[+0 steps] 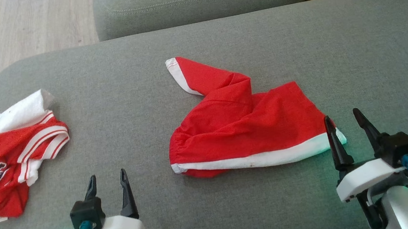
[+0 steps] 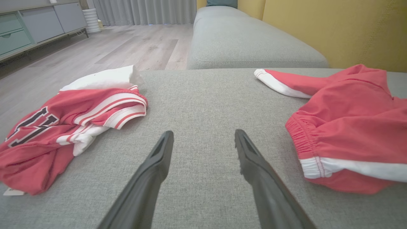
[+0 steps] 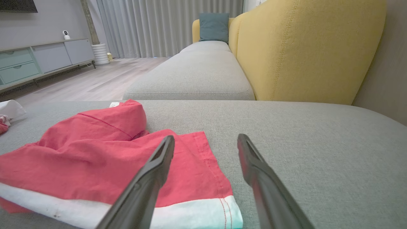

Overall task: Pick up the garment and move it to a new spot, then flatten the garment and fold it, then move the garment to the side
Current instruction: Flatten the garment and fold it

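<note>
The red cloth shorts with white hem bands (image 1: pixel 245 128) lie rumpled mid-frame on the grey fabric sofa seat (image 1: pixel 240 212), so flattening seems the step in hand: next, pinch a hem corner and draw it out. The right gripper (image 1: pixel 341 115), lower right, is spread wide and holds nothing, one finger over the shorts' lower-right corner. The left gripper (image 1: pixel 107 174), lower left, gapes empty, well apart from them.

Matt red cloth garment (image 1: pixel 246 132) on rough-woven cushion (image 1: pixel 240 212) — possibly cotton.

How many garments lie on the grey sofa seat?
2: red shorts at the middle; a crumpled red-and-white jersey at the left end of the sofa seat. None appears hidden.
</note>
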Robot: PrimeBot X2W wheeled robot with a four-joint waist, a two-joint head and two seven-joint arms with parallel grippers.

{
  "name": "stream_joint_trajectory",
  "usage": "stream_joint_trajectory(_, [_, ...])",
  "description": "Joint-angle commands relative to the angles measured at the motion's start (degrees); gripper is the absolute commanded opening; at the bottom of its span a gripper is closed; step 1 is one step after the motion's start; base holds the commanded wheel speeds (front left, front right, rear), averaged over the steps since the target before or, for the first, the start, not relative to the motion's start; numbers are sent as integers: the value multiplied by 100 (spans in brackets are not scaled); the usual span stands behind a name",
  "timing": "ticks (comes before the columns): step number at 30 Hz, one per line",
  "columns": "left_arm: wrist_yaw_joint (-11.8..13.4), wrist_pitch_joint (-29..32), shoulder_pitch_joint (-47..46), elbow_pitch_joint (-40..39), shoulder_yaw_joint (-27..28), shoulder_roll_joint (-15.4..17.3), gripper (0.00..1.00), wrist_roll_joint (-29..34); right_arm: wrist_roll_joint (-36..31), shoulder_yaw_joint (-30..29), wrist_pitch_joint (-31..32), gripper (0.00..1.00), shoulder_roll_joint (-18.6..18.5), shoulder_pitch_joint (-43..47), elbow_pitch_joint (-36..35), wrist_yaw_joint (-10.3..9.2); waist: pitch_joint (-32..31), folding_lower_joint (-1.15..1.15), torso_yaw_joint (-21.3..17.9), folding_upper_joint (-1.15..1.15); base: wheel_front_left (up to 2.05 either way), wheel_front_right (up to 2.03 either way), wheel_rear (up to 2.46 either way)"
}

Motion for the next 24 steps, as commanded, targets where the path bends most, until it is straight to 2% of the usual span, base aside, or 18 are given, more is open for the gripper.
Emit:
stream_joint_trajectory(1, [51,-34,-140,-171,199,19,100,38,45,152,-62,100,-13,-222,-155,-5,4,0,11,0,0,0,0])
stream_joint_trajectory(3, [47,-34,-144,-178,186,19,100,18,62,176,-62,100,-13,-225,-156,-5,10,0,15,0,0,0,0])
stream_joint_trajectory(6, [-130,-34,-173,-184,37,19,100,-146,69,222,-62,100,-13,-235,-143,-5,48,0,0,0,0,0,0])
stream_joint_trajectory(9, [-430,-34,-255,-108,-212,19,100,-473,70,264,-62,100,-13,-271,-138,-5,155,0,-63,0,0,0,0])
stream_joint_trajectory(11, [-676,-34,-343,-16,-393,19,100,-735,68,293,-62,100,-13,-316,-125,-5,243,0,-127,0,0,0,0])
stream_joint_trajectory(13, [-1051,-34,-426,52,-610,19,100,-1096,57,306,-62,100,-13,-368,-119,-5,332,0,-203,0,0,0,0])
stream_joint_trajectory(15, [-1234,-34,-500,217,-711,19,100,-1298,42,295,-62,100,-13,-406,-118,-5,413,0,-286,0,0,0,0])
stream_joint_trajectory(24, [-1561,-34,-768,650,-752,19,100,-1733,-56,199,-62,100,-13,-483,-162,-5,671,0,-556,0,0,0,0])
